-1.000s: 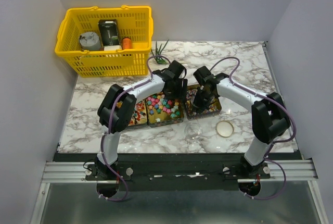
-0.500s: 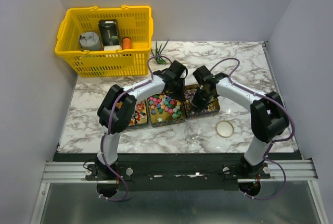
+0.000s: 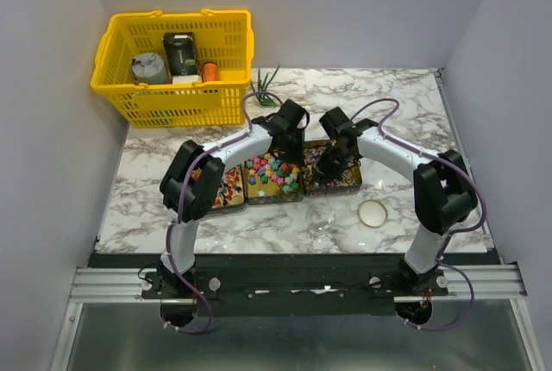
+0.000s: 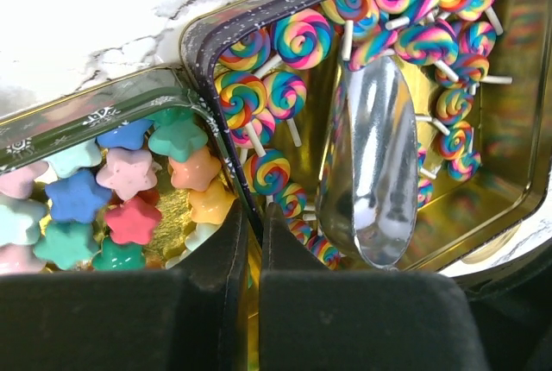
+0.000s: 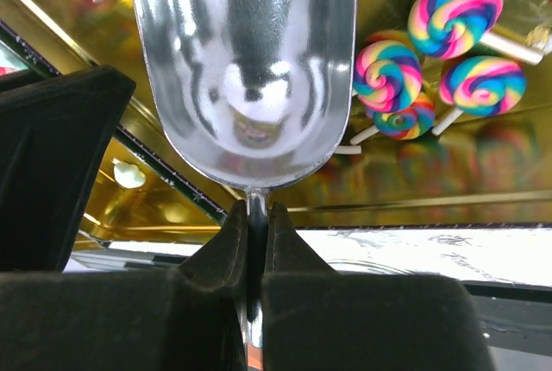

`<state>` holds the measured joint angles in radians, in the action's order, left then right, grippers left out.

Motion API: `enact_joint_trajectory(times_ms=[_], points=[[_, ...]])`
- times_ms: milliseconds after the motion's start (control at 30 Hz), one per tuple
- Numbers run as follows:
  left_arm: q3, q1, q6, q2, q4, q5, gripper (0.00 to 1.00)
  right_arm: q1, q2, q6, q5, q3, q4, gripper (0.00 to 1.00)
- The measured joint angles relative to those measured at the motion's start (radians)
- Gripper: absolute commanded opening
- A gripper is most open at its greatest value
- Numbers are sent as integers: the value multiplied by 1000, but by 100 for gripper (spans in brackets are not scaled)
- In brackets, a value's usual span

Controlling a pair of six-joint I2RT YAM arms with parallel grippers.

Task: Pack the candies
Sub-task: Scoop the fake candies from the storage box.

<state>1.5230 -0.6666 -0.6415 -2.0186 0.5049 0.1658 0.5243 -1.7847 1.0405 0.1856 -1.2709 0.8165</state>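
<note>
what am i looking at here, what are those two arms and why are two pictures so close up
These are two robot arms bolted to a table's near edge. The wide picture is from a camera above and behind the left arm and right arm. The close-ups come from a camera on each wrist, looking past its black jaws. On the marble table are three gold tins of candies, a yellow basket, a round gold lid and a clear glass. The right jaws are shut on the handle of a metal scoop over the lollipops. The left jaws are shut, apparently pinching the lollipop tin wall beside the star candies.
</note>
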Motion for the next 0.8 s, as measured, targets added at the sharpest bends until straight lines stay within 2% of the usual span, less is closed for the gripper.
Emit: enact_joint_trajectory(times_ms=[433,800], points=[[1,0,0,0,2,-9,0,-56,13,34,71,27,-39,0],[7,-2,-12,0,10,-21,0,-93,19,95,147,124,-165,0]])
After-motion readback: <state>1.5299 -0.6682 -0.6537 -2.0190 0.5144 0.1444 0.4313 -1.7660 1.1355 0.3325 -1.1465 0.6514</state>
